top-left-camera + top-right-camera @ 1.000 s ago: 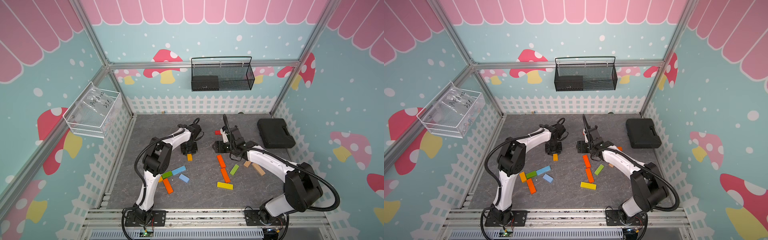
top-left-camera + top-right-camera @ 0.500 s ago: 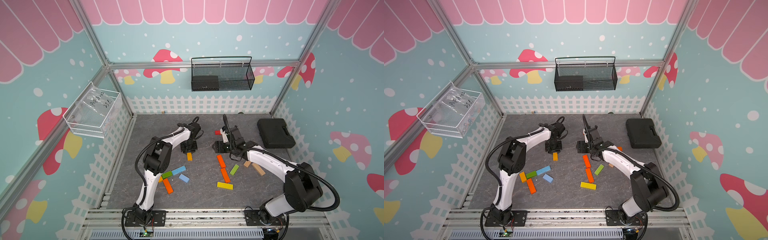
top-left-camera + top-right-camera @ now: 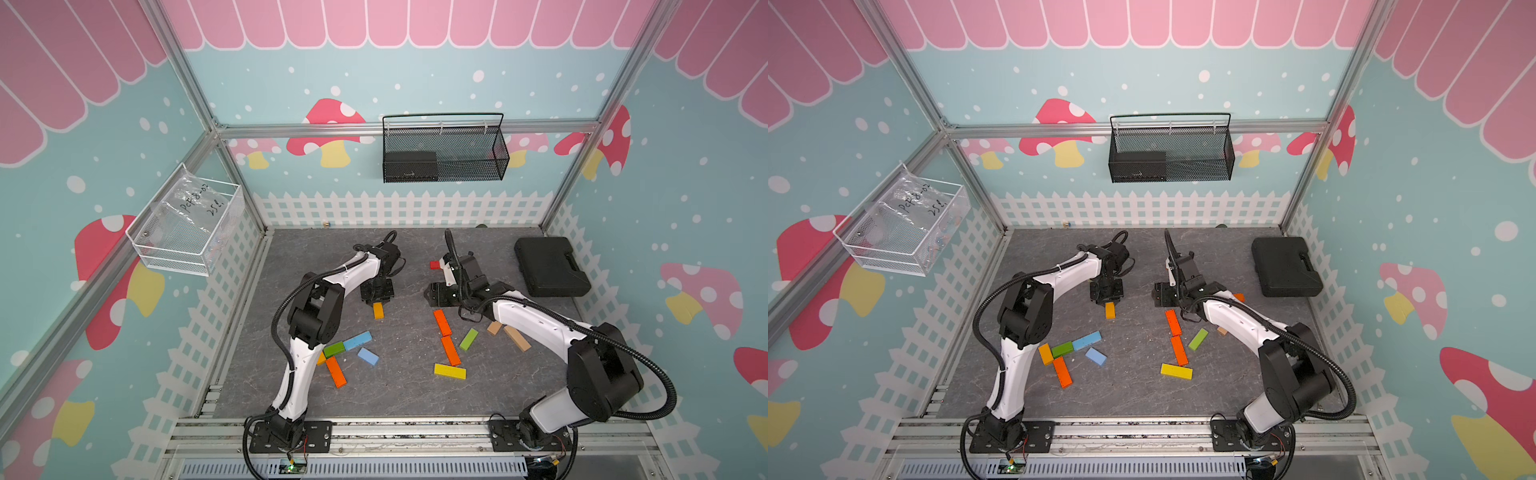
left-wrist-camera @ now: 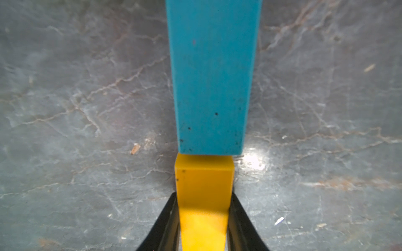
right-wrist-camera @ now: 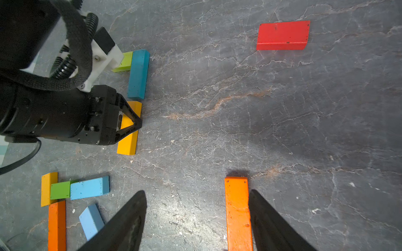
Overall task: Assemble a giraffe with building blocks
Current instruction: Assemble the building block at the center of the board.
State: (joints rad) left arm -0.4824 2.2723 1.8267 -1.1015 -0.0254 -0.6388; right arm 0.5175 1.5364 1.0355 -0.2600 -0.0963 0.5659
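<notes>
— Your left claw [image 4: 204,194]: what had it got?
— It was clenched on the yellow block [image 4: 204,173], one finger against each long side. That block lay flat near the middle of the grey floor [image 4: 87,130], its far end up against a teal block [image 4: 212,76], the two in line.
— Room around it?
— Bare floor on both sides, and an open stretch toward my right claw [image 5: 196,192]. That one hung spread wide and held nothing, with an orange block [image 5: 237,213] in the gap, just beside one finger.
— Did the views agree?
— Both top views showed only the yellow block's near end; my wrist hid the teal one. The right wrist view alone showed a lime block [image 5: 126,62] touching the teal block's side, and a red block [image 5: 282,34] well apart showed in the top left view too.
— Anything cut off?
— In the left wrist view the frame edge cut the teal block's far end and the yellow block's near end.
</notes>
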